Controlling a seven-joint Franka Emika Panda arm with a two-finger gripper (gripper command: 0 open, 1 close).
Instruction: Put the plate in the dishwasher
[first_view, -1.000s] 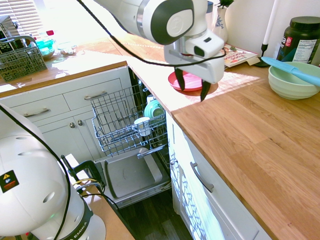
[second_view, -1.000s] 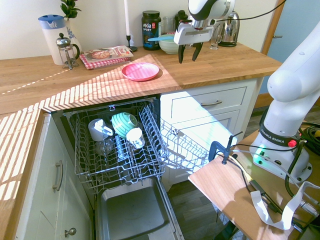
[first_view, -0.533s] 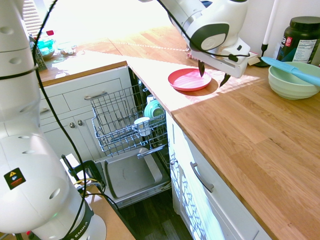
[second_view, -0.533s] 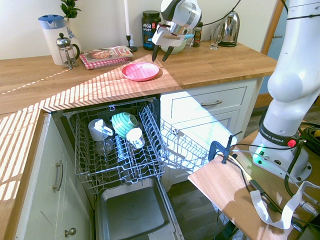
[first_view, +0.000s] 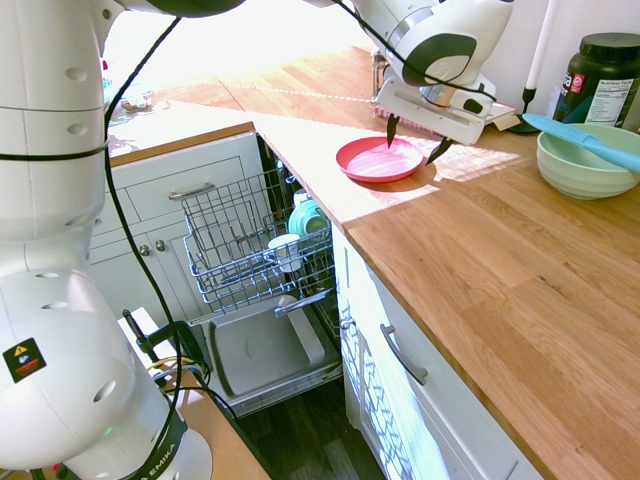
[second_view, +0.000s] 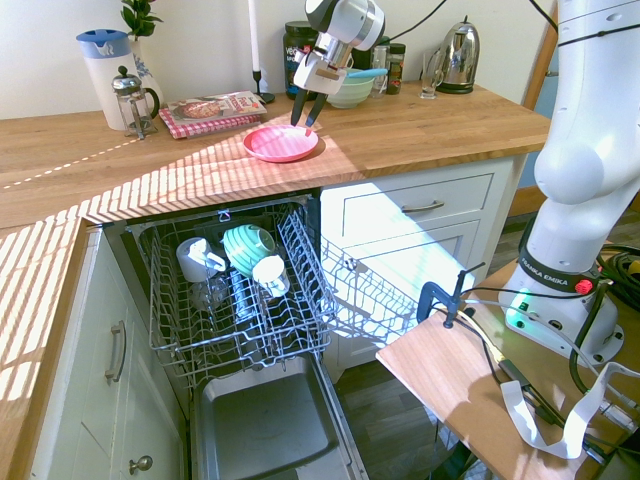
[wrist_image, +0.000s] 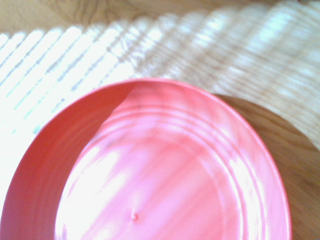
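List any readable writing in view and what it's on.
"EMIKA": the arm's base; the opposite view shows "FRANKA EMIKA".
Black tub: its label is too small to read surely.
Magazine: cover print too blurred.
Warning sticker: triangle sign; small print unreadable.

In the second exterior view, the plate (second_view: 281, 144) lies on the surface (second_view: 420, 128), behind the dishwasher (second_view: 265, 420). Left of the plate, a magazine (second_view: 215, 106) lies on a cloth (second_view: 185, 129); the bowl (second_view: 349, 92) stands behind, to the right.

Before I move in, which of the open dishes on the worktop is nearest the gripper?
The pink plate, shallow and lying flat; the pale green bowl is deeper, with a blue utensil across it.
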